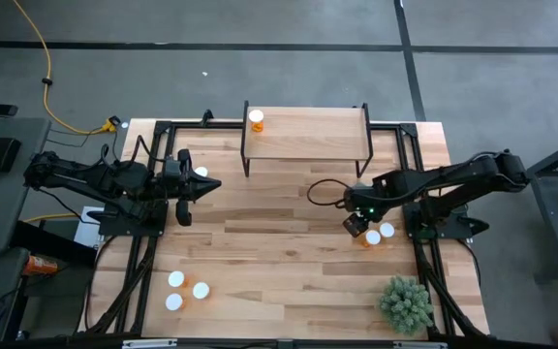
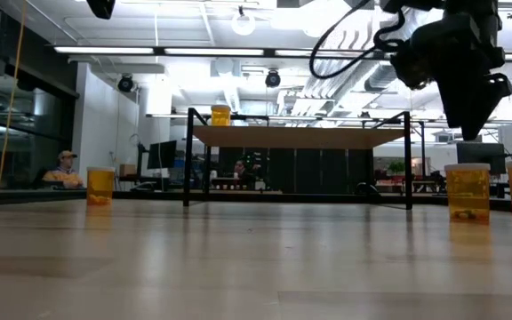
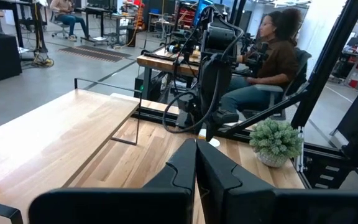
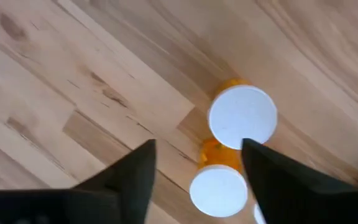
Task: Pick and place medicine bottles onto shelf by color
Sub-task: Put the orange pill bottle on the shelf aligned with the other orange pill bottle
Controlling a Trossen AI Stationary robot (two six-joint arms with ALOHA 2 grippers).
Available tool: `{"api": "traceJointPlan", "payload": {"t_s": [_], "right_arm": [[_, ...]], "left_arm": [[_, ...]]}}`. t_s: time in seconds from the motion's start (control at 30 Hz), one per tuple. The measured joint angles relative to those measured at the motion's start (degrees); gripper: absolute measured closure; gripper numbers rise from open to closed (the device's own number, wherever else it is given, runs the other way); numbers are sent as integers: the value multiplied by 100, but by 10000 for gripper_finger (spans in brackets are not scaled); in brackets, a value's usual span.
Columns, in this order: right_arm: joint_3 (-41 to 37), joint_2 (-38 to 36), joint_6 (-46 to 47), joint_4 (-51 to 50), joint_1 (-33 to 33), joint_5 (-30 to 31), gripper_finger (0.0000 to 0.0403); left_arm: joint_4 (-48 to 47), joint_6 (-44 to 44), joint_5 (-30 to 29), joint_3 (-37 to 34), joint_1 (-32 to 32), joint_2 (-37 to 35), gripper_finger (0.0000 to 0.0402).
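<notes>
Small amber medicine bottles with round white caps are all standing upright. One (image 1: pixel 257 119) is sitting on the shelf (image 1: pixel 308 134), a light-wood board on a thin black frame, at its left end. Three (image 1: pixel 380 234) are standing close together right of centre (nearly touching), and three (image 1: pixel 187 290) are clustering near the table's front-left corner.

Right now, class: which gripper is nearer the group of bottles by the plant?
Right. The right gripper hovers open just above the group of bottles; the left gripper, shut, waits across the table.
</notes>
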Motion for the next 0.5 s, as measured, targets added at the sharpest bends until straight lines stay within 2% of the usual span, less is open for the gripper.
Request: {"api": "traceJointPlan", "payload": {"t_s": [0.1,0.2,0.4,0.5], "right_arm": [[0,-58,46,-8,0,121,118],[0,-28,78,-43,-2,119,95],[-284,185,303,26,-1,174,86],[-496,224,397,23,-11,435,86]], "left_arm": [[0,-21,0,0,-1,0,401],[0,-86,4,0,1,-2,401],[0,-86,4,0,-1,0,402],[1,-89,7,0,-1,-1,401]]}}
